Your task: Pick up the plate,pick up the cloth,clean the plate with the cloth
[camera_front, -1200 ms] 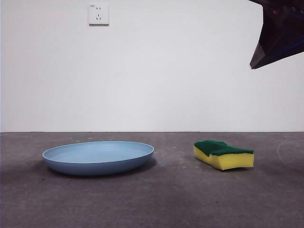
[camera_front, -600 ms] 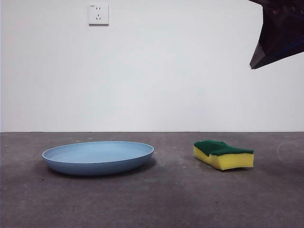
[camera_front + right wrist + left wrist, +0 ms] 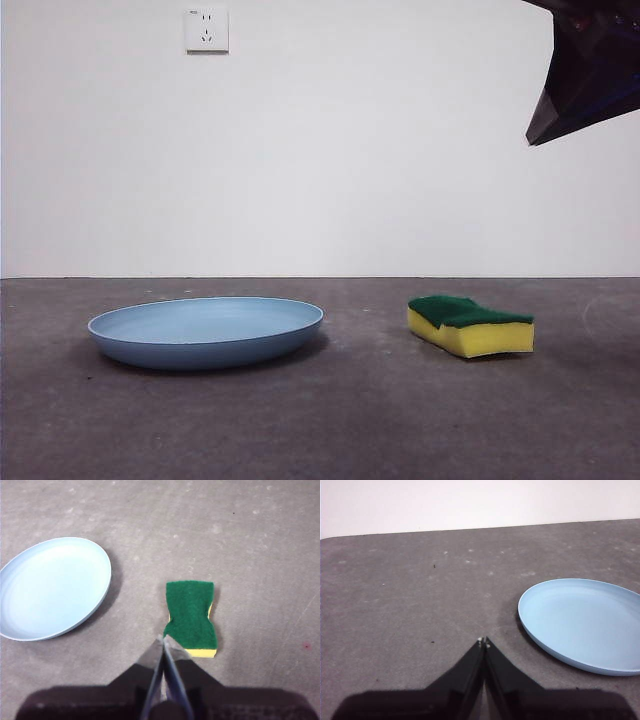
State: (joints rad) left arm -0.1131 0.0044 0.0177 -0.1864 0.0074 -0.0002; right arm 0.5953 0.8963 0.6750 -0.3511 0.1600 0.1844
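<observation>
We see plate (image 3: 206, 332) and sponge (image 3: 470, 325) flat on surface (image 3: 350, 420), well apart, one per arm. Left gripper (image 3: 483, 641) and right gripper (image 3: 163, 639) both clenched, empty, nothing grasped yet.

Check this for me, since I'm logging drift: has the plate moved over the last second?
No. In the front view the plate sits where it was, below the wall socket, apart from the sponge.

There is one plate (image 3: 205, 331), light blue and round, on the grey tabletop (image 3: 360, 420). There is one cloth (image 3: 470, 325) (in fact a yellow sponge block with a dark green layer on top). On the white wall there is one socket (image 3: 207, 29). Two end effectors are counted: the left end effector (image 3: 483, 641) and the right end effector (image 3: 163, 639), one on each arm.
</observation>
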